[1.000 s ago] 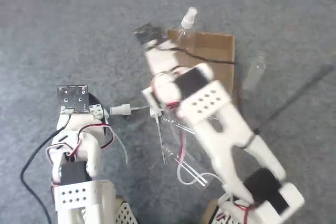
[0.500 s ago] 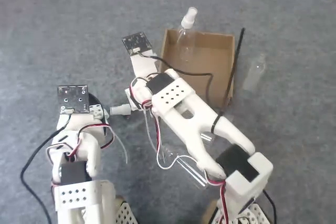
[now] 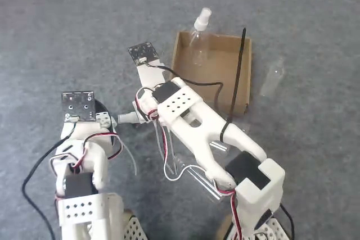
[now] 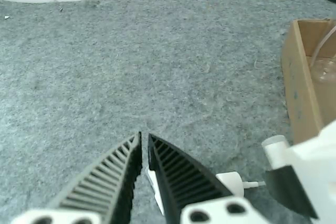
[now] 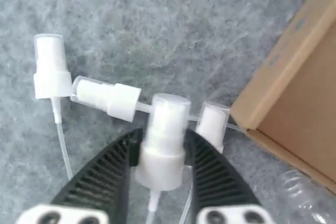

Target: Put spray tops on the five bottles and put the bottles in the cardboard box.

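Showing grey table [image 3: 56, 37] with cardboard box [image 3: 222, 60] holding one topped bottle [image 3: 197, 46], bare bottle [image 3: 271, 78] near box. Pinching left gripper [image 4: 145, 139] nearly closed over table; clamping right gripper [image 5: 163, 136] on upright spray top [image 5: 163, 121] near box corner, loose tops [image 5: 107, 97] beneath.

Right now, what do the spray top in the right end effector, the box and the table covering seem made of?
Spray top: likely white plastic, smooth, with a translucent cap. Box: brown cardboard, matte, raw edge. Table covering: perhaps grey felt or carpet, fuzzy fibres.
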